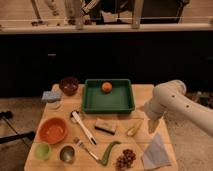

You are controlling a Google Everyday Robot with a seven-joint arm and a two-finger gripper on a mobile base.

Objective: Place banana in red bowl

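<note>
One curved banana (134,129) lies beside the wide-spread end effector (151,123), apart from the red bowl (53,120).

No writing, label, brand or number can be read anywhere. The flat packet (105,126) near the table's middle and the gripper (151,125), at the right, show no legible marks.

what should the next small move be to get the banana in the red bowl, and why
Probably ease the gripper down and across onto the banana: it hangs just right of the banana in view with open, empty fingers, and the banana lies on the table, far from the red bowl at the left.
</note>
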